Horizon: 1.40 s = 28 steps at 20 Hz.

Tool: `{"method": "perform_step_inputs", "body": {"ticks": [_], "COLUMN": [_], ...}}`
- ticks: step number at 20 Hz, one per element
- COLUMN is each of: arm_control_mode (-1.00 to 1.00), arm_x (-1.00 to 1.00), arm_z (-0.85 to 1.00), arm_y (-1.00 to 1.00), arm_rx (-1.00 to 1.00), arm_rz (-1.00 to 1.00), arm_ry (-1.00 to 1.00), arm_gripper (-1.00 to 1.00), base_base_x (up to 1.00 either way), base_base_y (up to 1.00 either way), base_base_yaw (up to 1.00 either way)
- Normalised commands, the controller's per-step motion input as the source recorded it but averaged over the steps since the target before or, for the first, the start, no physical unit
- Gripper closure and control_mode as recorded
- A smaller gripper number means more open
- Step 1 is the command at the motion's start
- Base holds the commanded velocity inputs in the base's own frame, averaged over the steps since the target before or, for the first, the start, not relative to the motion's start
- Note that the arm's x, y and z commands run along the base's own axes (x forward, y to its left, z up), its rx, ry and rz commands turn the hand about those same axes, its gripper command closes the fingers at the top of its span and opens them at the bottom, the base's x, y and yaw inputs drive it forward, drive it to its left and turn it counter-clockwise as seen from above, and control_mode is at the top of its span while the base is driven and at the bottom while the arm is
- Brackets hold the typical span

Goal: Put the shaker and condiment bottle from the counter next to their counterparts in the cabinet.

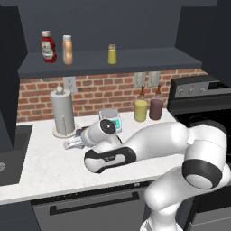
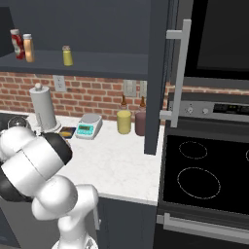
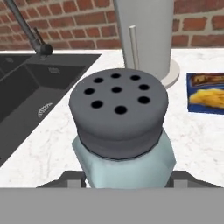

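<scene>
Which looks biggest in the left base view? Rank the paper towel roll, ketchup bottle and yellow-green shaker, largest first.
1. Paper towel roll, clearly largest.
2. Ketchup bottle.
3. Yellow-green shaker, smallest.
The roll stands nearer the camera than the two on the cabinet shelf, which inflates its lead.

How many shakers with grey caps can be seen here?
2. A yellow-green shaker stands on the cabinet shelf; a pale blue shaker is in my gripper near the paper towel holder.
</scene>
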Motion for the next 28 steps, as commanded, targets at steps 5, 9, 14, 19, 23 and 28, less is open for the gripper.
{"method": "perform_step_inputs", "body": {"ticks": [5,9,14,19,23,28], "arm_control_mode": [-1.00,-1.00,-1.00,-1.00,-1.00,-1.00], "arm_x": [0.00,0.00,0.00,0.00,0.00,0.00], "arm_z": [0.85,0.69,0.47,0.43,0.52,0.60], "arm_y": [-0.01,0.00,0.00,0.00,0.00,0.00], "arm_rx": [0.00,-0.01,-0.13,-0.15,-0.07,-0.01], "arm_rz": [0.00,0.00,0.00,-0.01,-0.05,-0.06], "arm_ry": [0.16,0.15,0.07,0.03,0.00,0.00], "arm_gripper": [1.00,1.00,1.00,1.00,1.00,1.00], "base_base_x": [0.00,0.00,0.00,0.00,0.00,0.00], "base_base_y": [0.00,0.00,0.00,0.00,0.00,0.00], "base_base_yaw": [0.00,0.00,0.00,0.00,0.00,0.00]}}
